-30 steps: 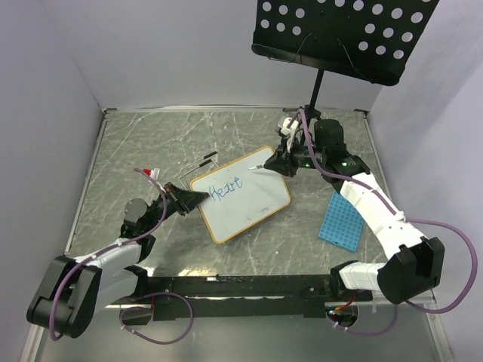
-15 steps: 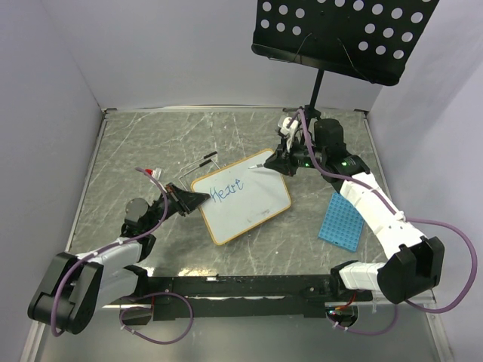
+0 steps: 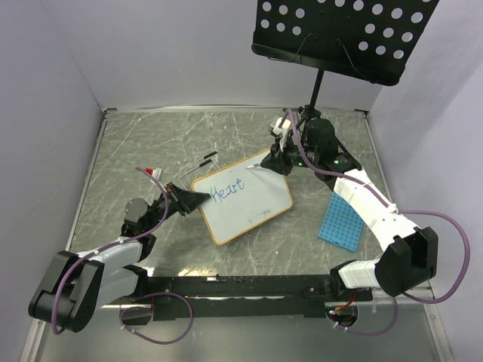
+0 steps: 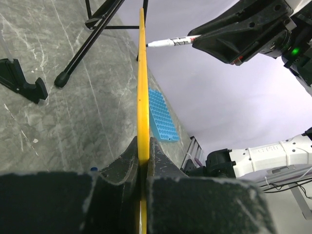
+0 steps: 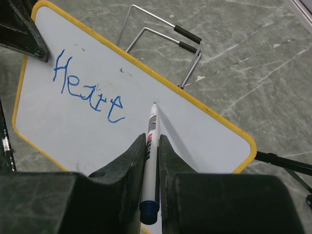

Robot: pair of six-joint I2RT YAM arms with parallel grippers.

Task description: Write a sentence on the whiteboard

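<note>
The whiteboard [image 3: 241, 197] with its yellow-orange frame stands tilted mid-table. One blue word, "Heart" [image 3: 226, 188], is on its upper left and also shows in the right wrist view [image 5: 87, 90]. My left gripper [image 3: 198, 200] is shut on the board's left edge [image 4: 143, 97], seen edge-on in the left wrist view. My right gripper [image 3: 278, 157] is shut on a white marker [image 5: 150, 146] with a blue end. The marker tip [image 5: 154, 105] is at the board surface, right of the word, near the board's upper edge. The marker also shows in the left wrist view [image 4: 168, 42].
A black perforated music-stand panel [image 3: 339, 34] on a pole rises at the back right. A blue grid tray [image 3: 341, 220] lies right of the board. A wire stand [image 3: 204, 160] sits behind the board. A small black foot [image 4: 22, 80] lies on the marble table.
My right gripper has moved left and back with the marker, bringing the tip to a spot right of the written word. The left gripper and board have not moved.
</note>
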